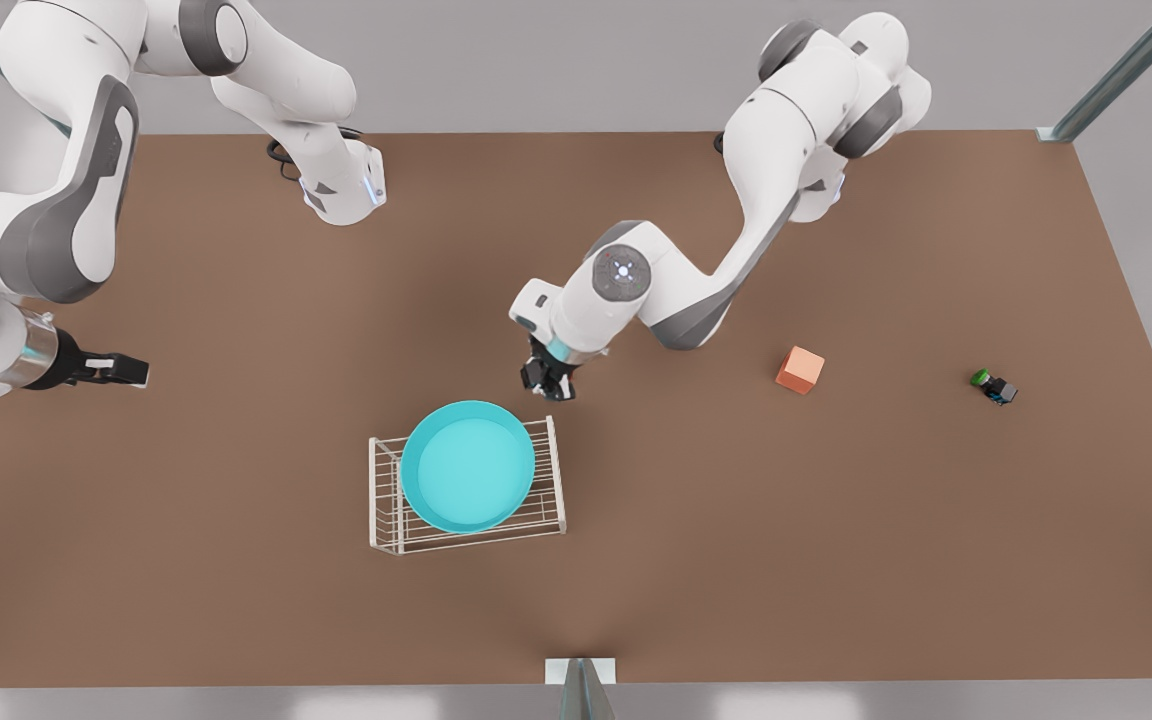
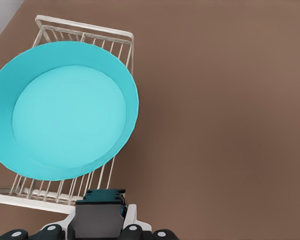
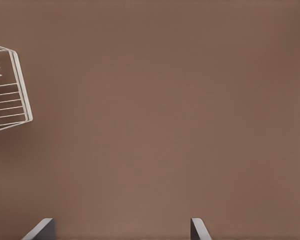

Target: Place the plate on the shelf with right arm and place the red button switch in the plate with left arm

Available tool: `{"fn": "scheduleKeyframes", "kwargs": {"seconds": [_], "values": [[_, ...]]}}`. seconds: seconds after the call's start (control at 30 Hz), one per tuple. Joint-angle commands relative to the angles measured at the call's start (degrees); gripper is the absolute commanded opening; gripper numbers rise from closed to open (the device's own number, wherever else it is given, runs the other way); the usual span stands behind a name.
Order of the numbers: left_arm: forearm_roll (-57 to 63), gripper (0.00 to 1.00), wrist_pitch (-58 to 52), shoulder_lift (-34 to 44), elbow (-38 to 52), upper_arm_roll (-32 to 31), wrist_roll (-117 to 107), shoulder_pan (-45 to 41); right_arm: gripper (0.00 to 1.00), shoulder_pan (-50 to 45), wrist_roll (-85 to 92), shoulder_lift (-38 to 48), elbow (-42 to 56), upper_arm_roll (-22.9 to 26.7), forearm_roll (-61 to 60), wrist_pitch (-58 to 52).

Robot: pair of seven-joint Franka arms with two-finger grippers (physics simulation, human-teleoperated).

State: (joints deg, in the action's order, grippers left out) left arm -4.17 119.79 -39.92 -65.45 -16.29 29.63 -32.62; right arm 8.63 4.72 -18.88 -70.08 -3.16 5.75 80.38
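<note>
The turquoise plate (image 1: 467,466) (image 2: 65,110) lies flat on the white wire shelf (image 1: 548,478) (image 2: 85,32) near the table's middle. My left gripper (image 1: 548,382) (image 2: 101,204) hangs just behind the shelf's far corner on the front view's right. It is shut on a tiny black-and-blue body, the red button switch (image 2: 107,194), whose red cap is hidden. My right gripper (image 1: 131,372) (image 3: 119,232) waits open and holding nothing at the front view's left, well away from the shelf (image 3: 7,100).
An orange cube (image 1: 800,370) sits on the brown table at the front view's right. Farther right lies a tiny green-capped switch (image 1: 992,386). A metal post (image 1: 581,690) stands at the table's near edge.
</note>
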Motion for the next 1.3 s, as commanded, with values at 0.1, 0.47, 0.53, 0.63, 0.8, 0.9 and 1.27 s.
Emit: {"fn": "scheduleKeyframes", "kwargs": {"seconds": [0.1,0.47,0.53,0.63,0.8,0.9,1.27], "values": [[-1.4,0.43,12.3,-2.7,3.2,0.4,-23.6,-1.7,1.00,0.0,-0.1,0.1,0.0,0.0,0.1,0.0],[-1.4,0.43,22.7,-10.3,8.6,7.1,-26.9,-9.0,1.00,0.0,-0.1,0.1,0.0,-0.2,0.1,0.0],[-1.4,0.43,24.3,-11.0,9.8,7.4,-27.4,-9.3,1.00,0.0,0.0,0.1,0.0,-0.3,0.1,-0.2],[-1.4,0.43,25.7,-12.2,10.8,10.0,-27.3,-9.7,1.00,0.0,0.0,0.1,-0.1,-0.4,0.1,-0.4],[-1.4,0.43,27.1,-14.9,13.1,10.9,-27.5,-10.3,1.00,0.0,0.1,0.1,-0.1,-0.4,0.1,-0.3],[-1.4,0.43,28.4,-16.3,13.3,11.0,-28.6,-11.6,1.00,-0.2,0.1,0.1,0.0,-0.5,0.2,0.0],[-1.4,1.00,30.8,-17.1,15.5,12.9,-33.1,-12.3,1.00,-0.2,-0.2,0.1,0.1,-0.4,0.1,0.0]]}}
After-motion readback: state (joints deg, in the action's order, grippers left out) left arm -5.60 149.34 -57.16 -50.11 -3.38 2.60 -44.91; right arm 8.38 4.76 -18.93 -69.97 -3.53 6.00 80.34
